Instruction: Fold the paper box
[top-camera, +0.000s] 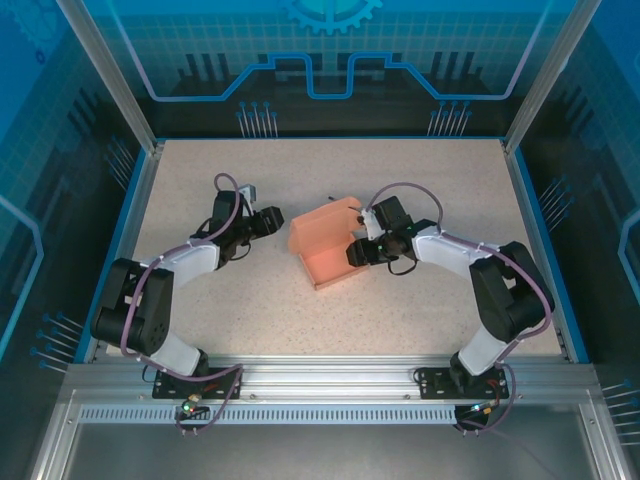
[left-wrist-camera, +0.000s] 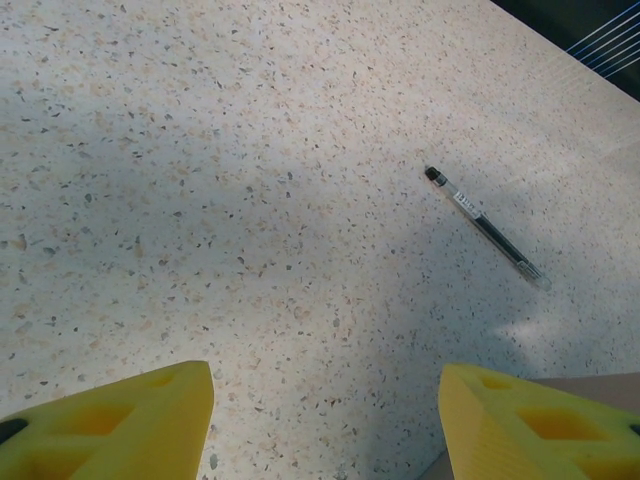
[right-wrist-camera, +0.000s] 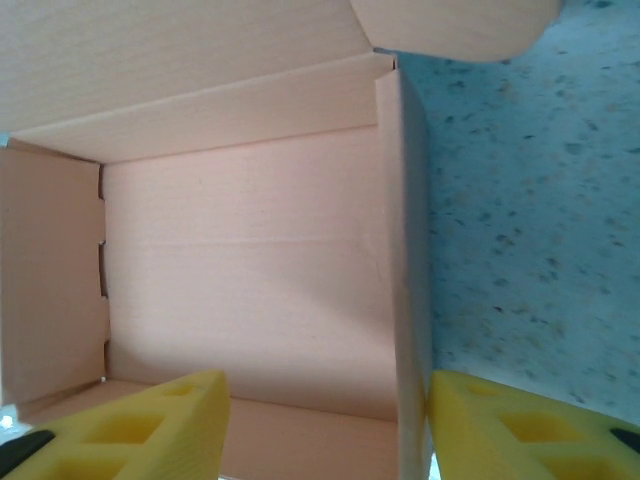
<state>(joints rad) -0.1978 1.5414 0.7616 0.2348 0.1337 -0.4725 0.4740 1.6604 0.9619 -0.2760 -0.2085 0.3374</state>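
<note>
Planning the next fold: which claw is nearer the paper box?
Right. The right claw straddles a wall of the paper box; the left claw is open over bare table just off its left side.

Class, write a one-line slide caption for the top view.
Partly folded paper box on a speckled table, left gripper beside it, right gripper at its rim.

High rear overview, two close wrist views

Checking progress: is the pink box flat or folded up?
Folded up but not shut: the box has walls standing around an empty floor, and its top is open.
</note>
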